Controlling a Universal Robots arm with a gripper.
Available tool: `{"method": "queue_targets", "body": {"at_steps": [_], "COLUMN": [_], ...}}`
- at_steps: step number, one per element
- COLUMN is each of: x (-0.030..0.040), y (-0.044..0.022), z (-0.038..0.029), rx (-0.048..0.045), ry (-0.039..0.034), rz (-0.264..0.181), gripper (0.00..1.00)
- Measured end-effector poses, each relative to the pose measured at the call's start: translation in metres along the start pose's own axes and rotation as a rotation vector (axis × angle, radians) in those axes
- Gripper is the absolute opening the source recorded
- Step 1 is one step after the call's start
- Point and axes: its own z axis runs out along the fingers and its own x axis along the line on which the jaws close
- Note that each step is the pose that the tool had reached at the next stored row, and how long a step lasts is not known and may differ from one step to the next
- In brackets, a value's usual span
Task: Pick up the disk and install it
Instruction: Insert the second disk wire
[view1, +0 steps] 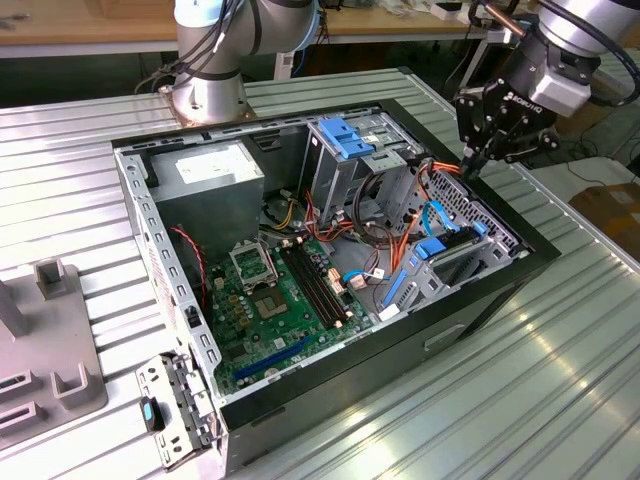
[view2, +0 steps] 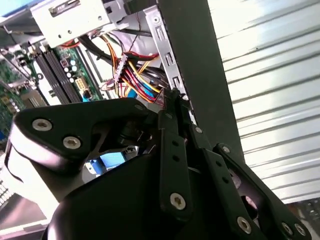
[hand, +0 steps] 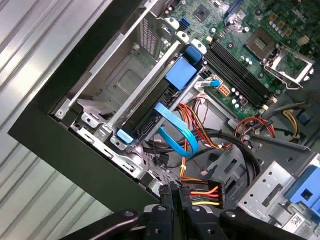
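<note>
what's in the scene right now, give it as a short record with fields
setting: open computer case on a ribbed metal table
end effector: shut, nothing seen in its grip, above the case's wall on the exterior view's right
nearest to it: coloured cable bundle
inside case: motherboard, grey power supply box, blue plastic bracket

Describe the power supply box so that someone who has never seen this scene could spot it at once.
Find the open black computer case lying on the ribbed metal table. In its corner nearest the arm's base sits the power supply. It alone is a closed grey box with a white label, unlike the green motherboard beside it.
</note>
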Motion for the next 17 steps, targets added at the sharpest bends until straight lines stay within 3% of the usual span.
{"method": "queue_targets", "body": {"at_steps": [4,11,17], "x": [0.0,-0.007,-0.007], "y": [0.0,0.0117,0.0117], "z": [0.0001,0.0006,0.0009], "rx": [0.003,0.004,0.01], "ry": [0.0024,0.0032,0.0077], "rz": [0.048,0.061,0.153], "gripper": [0.17,0.17,0.17]}}
